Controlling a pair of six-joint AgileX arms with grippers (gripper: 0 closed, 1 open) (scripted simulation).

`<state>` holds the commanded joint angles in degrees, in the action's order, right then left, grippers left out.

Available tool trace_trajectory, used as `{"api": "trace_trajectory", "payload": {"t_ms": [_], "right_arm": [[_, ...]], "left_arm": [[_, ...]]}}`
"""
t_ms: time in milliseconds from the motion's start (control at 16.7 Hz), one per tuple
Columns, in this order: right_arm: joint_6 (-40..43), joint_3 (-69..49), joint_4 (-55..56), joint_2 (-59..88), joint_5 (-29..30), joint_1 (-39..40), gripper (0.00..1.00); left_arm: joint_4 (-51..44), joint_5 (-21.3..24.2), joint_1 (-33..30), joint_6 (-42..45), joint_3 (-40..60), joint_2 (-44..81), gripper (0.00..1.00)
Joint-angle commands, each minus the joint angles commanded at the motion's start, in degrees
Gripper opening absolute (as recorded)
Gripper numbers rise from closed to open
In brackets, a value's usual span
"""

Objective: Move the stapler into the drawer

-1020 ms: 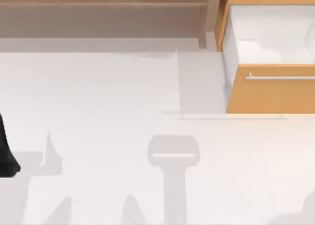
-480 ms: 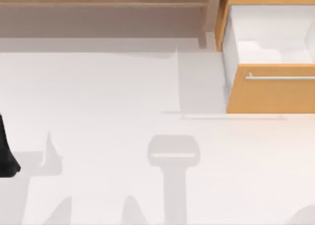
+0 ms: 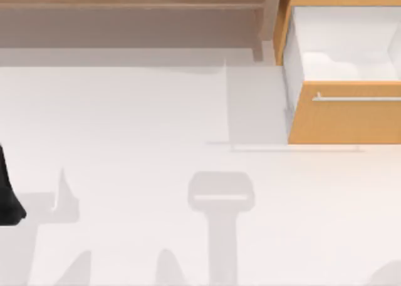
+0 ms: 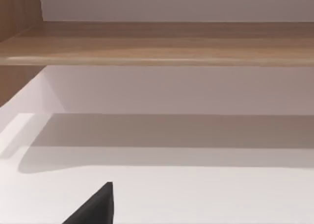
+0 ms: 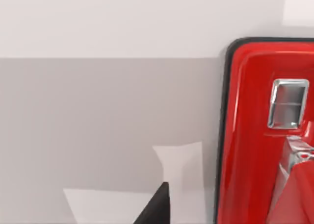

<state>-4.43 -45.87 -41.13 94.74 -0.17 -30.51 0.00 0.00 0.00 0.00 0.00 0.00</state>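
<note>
while left arm (image 3: 9,195) sits parked at table's left | glossy red stapler (image 5: 255,136) by right tool, grip state unclear | orange-tan wood drawer (image 3: 344,114) open

The drawer (image 3: 344,79) sits at the far right of the table (image 3: 156,123), pulled open toward the near side, its bar handle (image 3: 357,99) across its front. To its left, along the far edge, runs the shelf (image 3: 125,1). The left arm (image 3: 7,192) stands at the table's left edge, well apart from the drawer. In the right wrist view the stapler (image 5: 255,136) lies on the table surface, close below that camera.
</note>
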Motion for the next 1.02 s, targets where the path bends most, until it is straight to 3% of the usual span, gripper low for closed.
{"api": "trace_trajectory", "payload": {"t_ms": [360,1020], "right_arm": [[0.00,0.00,0.00,0.00,0.00,0.00,0.02],[-0.04,-0.52,-0.98,-0.51,-0.05,-0.04,0.00]], "left_arm": [[0.00,0.00,0.00,0.00,0.00,0.00,1.00],[0.00,0.00,0.00,0.00,0.00,0.00,1.00]]}}
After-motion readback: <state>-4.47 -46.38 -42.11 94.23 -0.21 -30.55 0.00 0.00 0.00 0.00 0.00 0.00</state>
